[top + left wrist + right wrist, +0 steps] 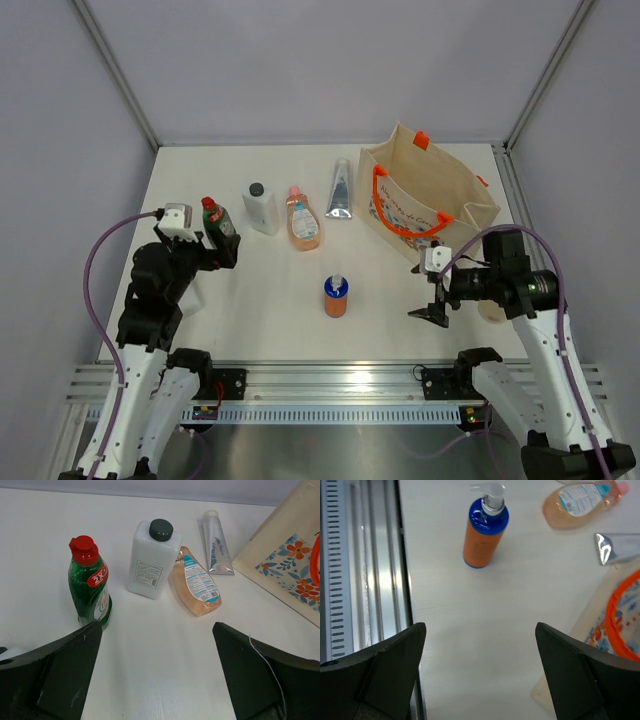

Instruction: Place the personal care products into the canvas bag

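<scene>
Waiting outside the canvas bag (432, 180) at two o'clock — seemingly empty — are green bottle (214, 220), white bottle (261, 209), peach bottle (302, 224), silver tube (340, 190), pump bottle (336, 297); left gripper (156, 630) and right gripper (480, 627) gape, holding nothing.

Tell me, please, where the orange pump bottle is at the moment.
In the top view, the orange pump bottle stands upright near the middle of the table, closer to the near edge than the lying peach-pink bottle and left of the canvas bag.

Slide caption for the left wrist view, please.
Open left end effector facing green bottle, white bottle, flat peach bottle and tube; bag at right.
</scene>
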### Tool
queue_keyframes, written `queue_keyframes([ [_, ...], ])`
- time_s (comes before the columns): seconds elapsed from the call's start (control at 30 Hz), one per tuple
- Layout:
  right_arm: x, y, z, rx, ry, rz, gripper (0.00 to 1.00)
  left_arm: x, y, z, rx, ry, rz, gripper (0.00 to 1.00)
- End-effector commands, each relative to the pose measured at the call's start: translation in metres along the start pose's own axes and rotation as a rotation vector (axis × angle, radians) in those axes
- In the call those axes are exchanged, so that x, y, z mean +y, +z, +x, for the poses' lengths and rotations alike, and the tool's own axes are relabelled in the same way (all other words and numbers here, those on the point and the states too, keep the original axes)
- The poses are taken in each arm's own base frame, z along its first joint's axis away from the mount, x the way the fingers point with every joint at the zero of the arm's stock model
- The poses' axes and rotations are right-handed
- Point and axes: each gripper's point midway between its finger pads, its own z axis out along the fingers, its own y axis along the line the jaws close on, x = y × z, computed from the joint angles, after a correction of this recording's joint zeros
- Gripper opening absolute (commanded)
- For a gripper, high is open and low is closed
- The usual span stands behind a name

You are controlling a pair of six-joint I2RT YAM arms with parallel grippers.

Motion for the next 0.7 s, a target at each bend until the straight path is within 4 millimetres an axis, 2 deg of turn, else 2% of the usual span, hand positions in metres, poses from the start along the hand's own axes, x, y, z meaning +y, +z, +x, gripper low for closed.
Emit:
queue_keyframes([
  [0.0, -0.001, 0.019, -0.011, -0.028, -0.05, -0.087, 0.99, -0.022, -0.004, -0.018, -0.065, 0.034, 0.121, 0.99],
  [0.07, -0.006, 0.033, -0.01, -0.014, -0.018, -0.112, 0.99, -0.028, -0.004, -0.017, -0.066, 0.039, 0.154, 0.99],
  [0.17, -0.015, 0.053, 0.004, 0.07, 0.015, -0.122, 0.99, -0.033, -0.004, -0.016, -0.065, 0.052, 0.191, 0.99],
  [0.2, -0.009, 0.061, 0.006, 0.08, 0.012, -0.159, 0.99, -0.035, -0.004, -0.016, -0.066, 0.057, 0.199, 0.99],
  [0.27, -0.012, 0.081, 0.016, 0.126, 0.038, -0.175, 1.0, -0.037, -0.004, -0.015, -0.062, 0.058, 0.215, 0.99],
  [0.33, -0.003, 0.101, 0.017, 0.133, 0.013, -0.212, 0.99, -0.039, -0.005, -0.015, -0.064, 0.062, 0.226, 0.99],
  [0.37, -0.006, 0.114, 0.021, 0.142, 0.0, -0.193, 0.99, -0.039, -0.005, -0.015, -0.064, 0.062, 0.226, 0.99],
  [0.43, 0.003, 0.132, 0.016, 0.13, -0.021, -0.217, 0.99, -0.039, -0.005, -0.015, -0.066, 0.064, 0.224, 0.99],
  [0.53, 0.002, 0.158, 0.006, 0.105, 0.007, -0.218, 1.0, -0.038, -0.006, -0.016, -0.073, 0.067, 0.221, 0.99],
  [0.67, -0.013, 0.193, 0.001, 0.106, 0.065, -0.18, 0.99, -0.039, -0.007, -0.018, -0.076, 0.069, 0.222, 0.99],
])
